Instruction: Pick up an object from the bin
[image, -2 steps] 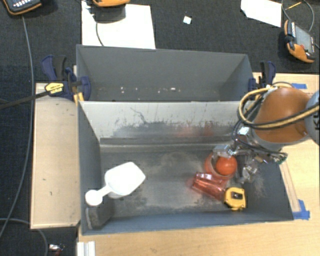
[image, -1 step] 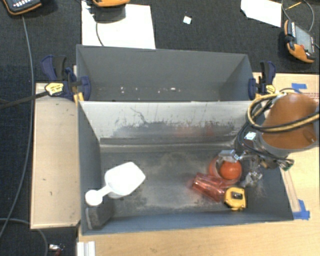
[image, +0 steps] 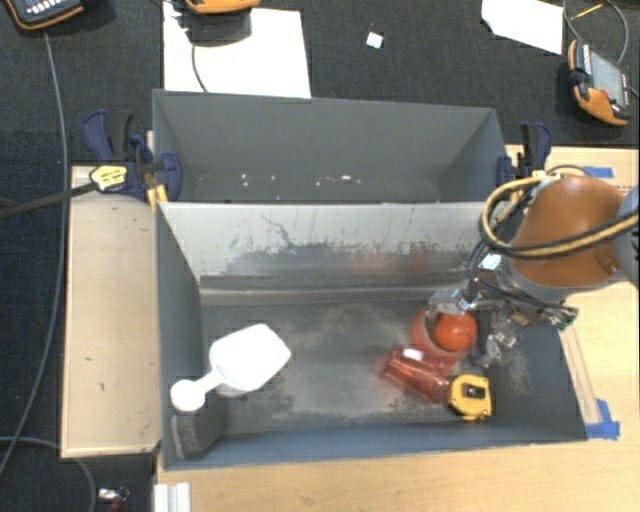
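Camera view: fingers (image: 497, 342) spread open either side of red ball (image: 457, 333), right of bin (image: 300, 250)

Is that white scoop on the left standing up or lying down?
Lying down. The white scoop rests flat on the bin floor, handle pointing to the lower-left corner.

One camera looks down on the bin (image: 320, 240) from above, somewhat sideways. Most of the bin lies leftward of the tool (image: 466, 326).

The pincer (image: 474, 322) is beside a red ball (image: 456, 334), white scoop (image: 243, 364) well apart.
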